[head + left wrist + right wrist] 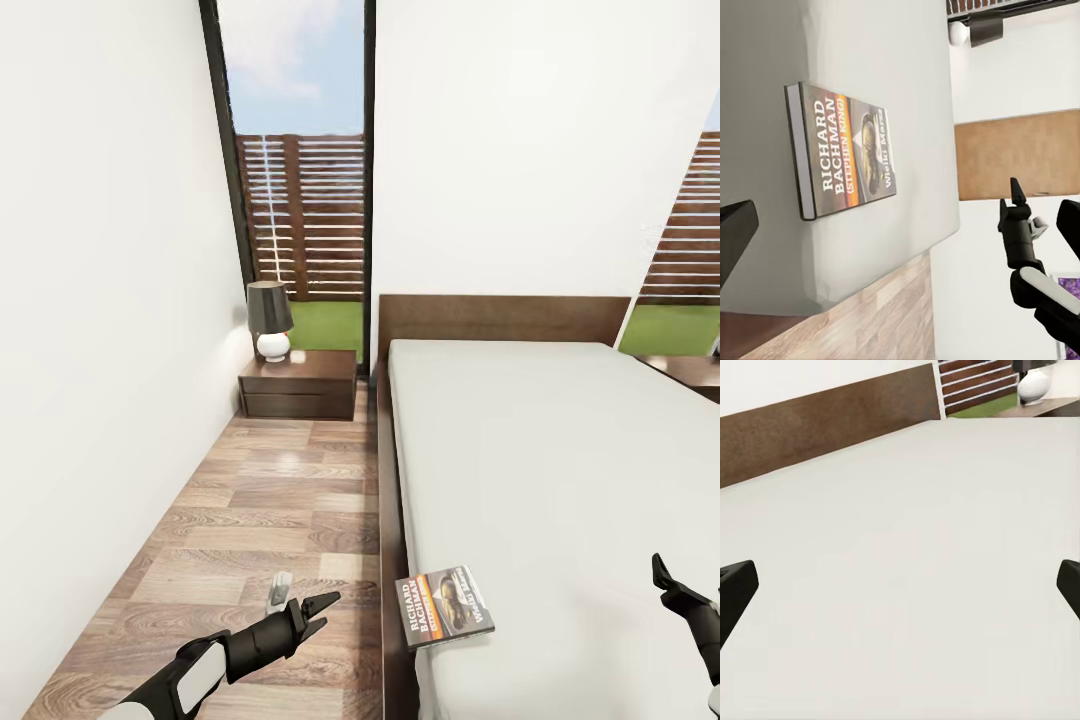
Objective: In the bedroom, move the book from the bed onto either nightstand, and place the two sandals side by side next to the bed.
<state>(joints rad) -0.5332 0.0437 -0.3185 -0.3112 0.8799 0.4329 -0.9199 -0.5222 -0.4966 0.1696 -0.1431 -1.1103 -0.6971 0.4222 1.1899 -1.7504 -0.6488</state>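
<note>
The book point(445, 605), striped orange with white lettering, lies flat at the near left edge of the bed's off-white mattress point(560, 470). In the left wrist view the book point(844, 154) lies just ahead of the fingers. My left gripper point(315, 610) hangs open over the floor, a short way left of the book and beside the dark bed frame. My right gripper point(672, 590) is open above the mattress point(900, 547), to the right of the book, holding nothing. One nightstand point(300, 385) stands left of the headboard point(500, 318). The sandals are out of view.
A dark-shaded lamp point(270, 320) stands on the left nightstand. A second nightstand point(695, 372) shows at the bed's far right. A small grey part of my left arm shows near my left gripper. A white wall bounds the narrow floor strip on the left.
</note>
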